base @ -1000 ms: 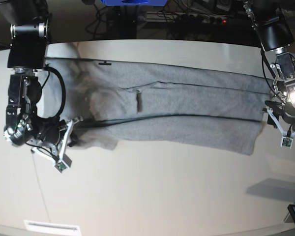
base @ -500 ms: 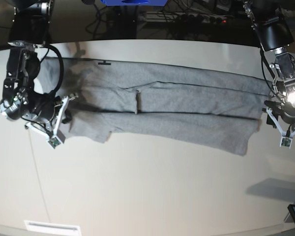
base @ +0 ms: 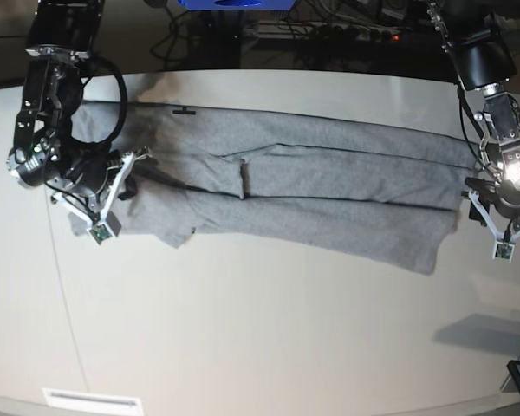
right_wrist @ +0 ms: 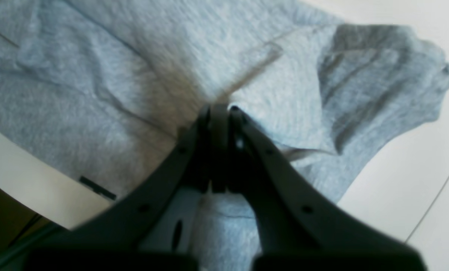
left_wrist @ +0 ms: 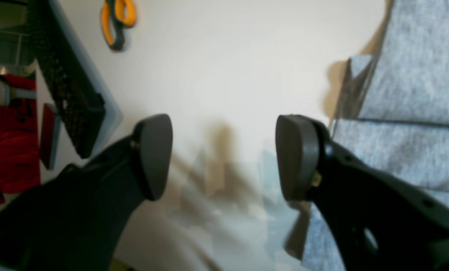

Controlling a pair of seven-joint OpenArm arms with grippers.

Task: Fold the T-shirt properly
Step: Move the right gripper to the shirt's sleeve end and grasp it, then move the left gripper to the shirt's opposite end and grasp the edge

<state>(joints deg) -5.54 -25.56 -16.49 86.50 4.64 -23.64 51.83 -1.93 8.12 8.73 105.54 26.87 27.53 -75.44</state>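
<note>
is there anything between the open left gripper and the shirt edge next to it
Nothing visible. The left gripper hangs open over bare table, and the T-shirt edge lies right beside one of its fingers. The scissors lie away on the other side.

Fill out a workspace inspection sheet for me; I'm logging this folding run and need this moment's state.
Surface: pale table, glossy.
Job's things: grey T-shirt lying in a long band, partly folded.
Clutter: orange-handled scissors on the table; black mesh tray at its edge.
Grippers: right gripper shut over the T-shirt, grip on cloth unclear; left gripper open, empty, beside the shirt's edge.
Cables: black cable looping on the right arm; more behind the table.
Surroundings: red cloth off the table; dark background.
</note>
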